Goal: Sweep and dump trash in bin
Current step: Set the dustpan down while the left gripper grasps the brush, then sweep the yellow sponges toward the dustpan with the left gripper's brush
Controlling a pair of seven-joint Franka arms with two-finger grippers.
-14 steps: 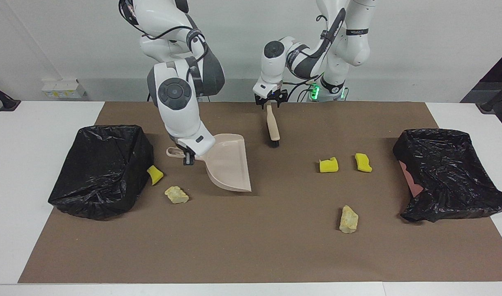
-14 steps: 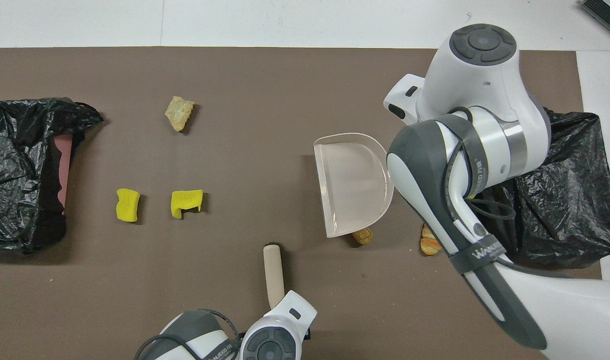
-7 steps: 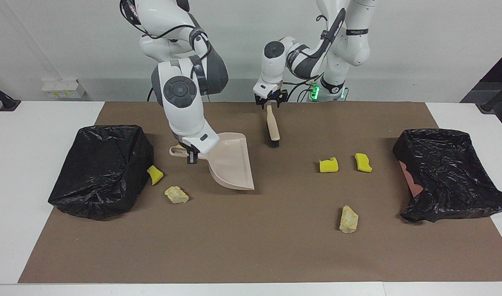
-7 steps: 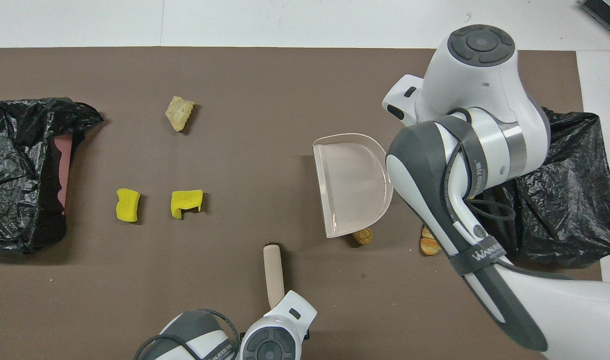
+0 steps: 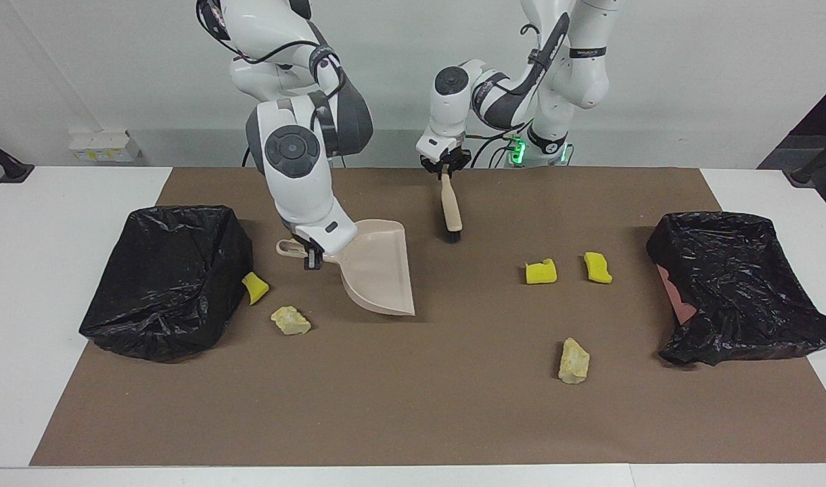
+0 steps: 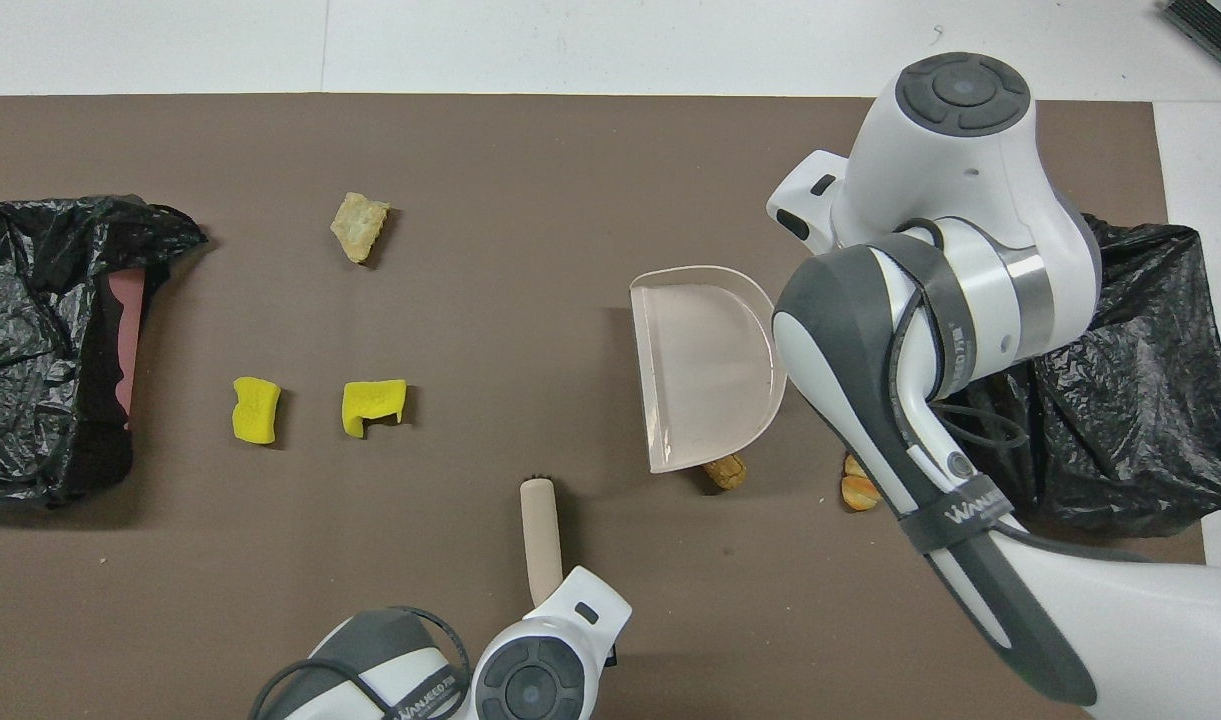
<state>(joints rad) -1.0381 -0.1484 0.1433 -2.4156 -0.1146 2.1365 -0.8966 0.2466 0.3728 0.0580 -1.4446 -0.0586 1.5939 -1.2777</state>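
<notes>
A brown mat (image 5: 413,406) covers the white table (image 5: 40,284) before a pale wall (image 5: 690,81).

Beige dustpan (image 5: 379,274) & brush (image 5: 449,206), yellow/tan trash (image 5: 540,272), black bin bags (image 5: 169,281), brown mat (image 5: 413,392).

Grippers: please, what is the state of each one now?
Left gripper: shut on the brush handle.
Right gripper: shut on the dustpan handle.

The right arm (image 6: 930,400) hides part of an orange-brown lump (image 6: 858,490).
</notes>
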